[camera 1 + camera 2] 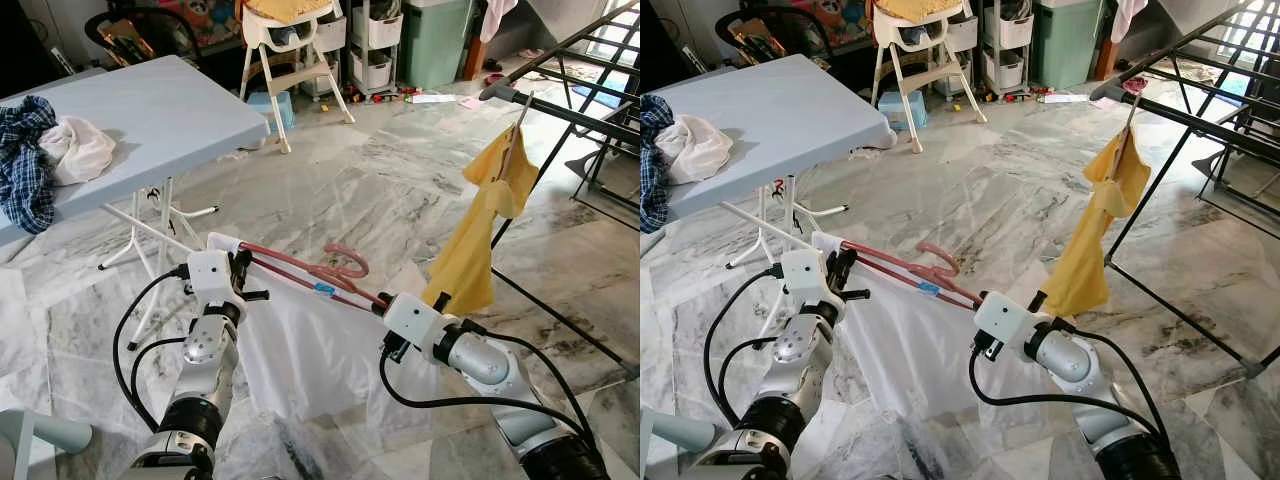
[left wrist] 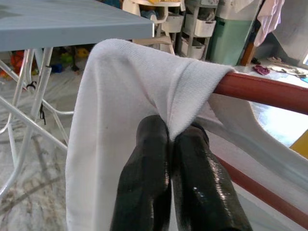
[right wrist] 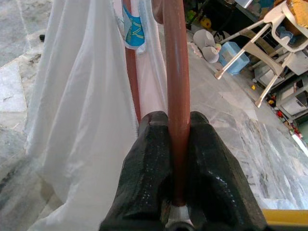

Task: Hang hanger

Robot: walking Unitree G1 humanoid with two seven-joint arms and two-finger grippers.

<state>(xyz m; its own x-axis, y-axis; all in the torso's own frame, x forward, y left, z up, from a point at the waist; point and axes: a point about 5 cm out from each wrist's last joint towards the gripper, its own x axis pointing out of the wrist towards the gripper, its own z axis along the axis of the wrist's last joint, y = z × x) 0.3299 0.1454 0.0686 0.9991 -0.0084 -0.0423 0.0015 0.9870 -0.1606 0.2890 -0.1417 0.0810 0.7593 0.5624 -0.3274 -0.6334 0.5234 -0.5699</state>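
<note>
The right gripper (image 3: 175, 159) is clamped on the reddish hanger (image 1: 300, 268), low centre of frame; the left gripper (image 2: 168, 163) pinches the white shirt (image 1: 310, 350) over its other end. The drying rack (image 1: 590, 110) stands upper right. Uneven lifting could slide the shirt off.

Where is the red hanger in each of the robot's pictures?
Left eye view: the red hanger stretches between the left tool and the right tool, low in the middle.
Right eye view: same spot, slightly further left.
Left wrist view: a red bar poking out from the white shirt.
Right wrist view: a red bar clamped between the fingers.
Shared landmark: the white shirt.
</note>
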